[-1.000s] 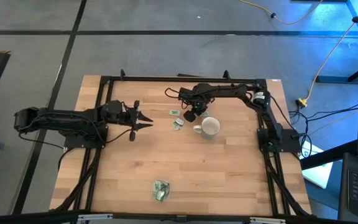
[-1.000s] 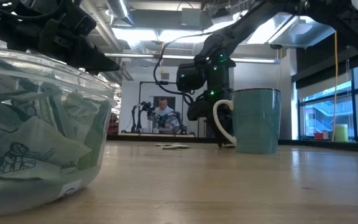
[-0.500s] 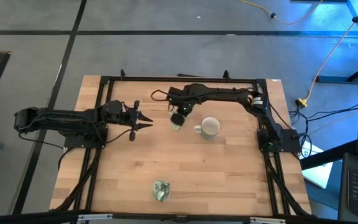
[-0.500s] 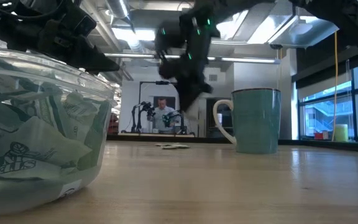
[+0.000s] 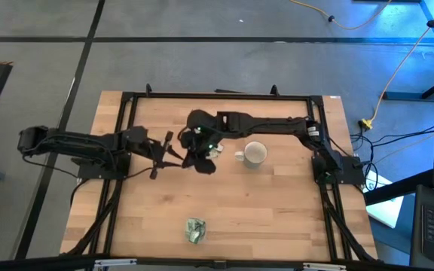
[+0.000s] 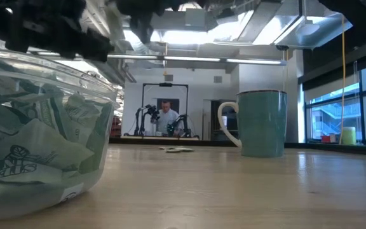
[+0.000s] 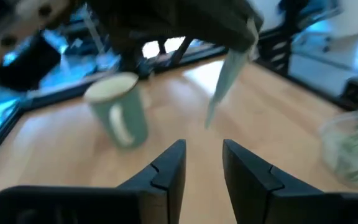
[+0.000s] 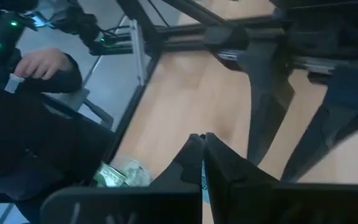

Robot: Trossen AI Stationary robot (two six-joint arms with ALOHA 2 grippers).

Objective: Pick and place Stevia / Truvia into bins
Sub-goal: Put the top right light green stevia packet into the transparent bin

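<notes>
A clear round bin (image 5: pixel 195 229) filled with green-and-white Stevia sachets stands near the table's front edge; the low view shows it close up (image 6: pixel 43 146). A few loose sachets (image 6: pixel 176 149) lie flat on the wood left of the teal mug (image 5: pixel 255 153). My right gripper (image 5: pixel 204 165) hangs above the table's middle, shut on one sachet (image 7: pixel 225 81). My left gripper (image 7: pixel 204 162) stands open just to its left, pointing at it, with nothing between its fingers. My right gripper pinches the sachet's upper end (image 7: pixel 241 53) between its two fingers. The sachet hangs slanting below them, lifted clear of the table. In the right wrist view only its thin pale edge (image 8: pixel 202 179) shows between the fingers.
The mug (image 7: pixel 120 115) stands upright right of both grippers. A black frame (image 5: pixel 224 95) runs around the tabletop. Bare wood lies between the grippers and the bin. A person's hand (image 8: pixel 42 62) shows beyond the table's edge.
My right gripper has risen from the table beside the mug and swung toward the left gripper and the near edge, rolling its wrist, with the sachet lifted clear and hanging from it. My left gripper has turned a little where it is.
</notes>
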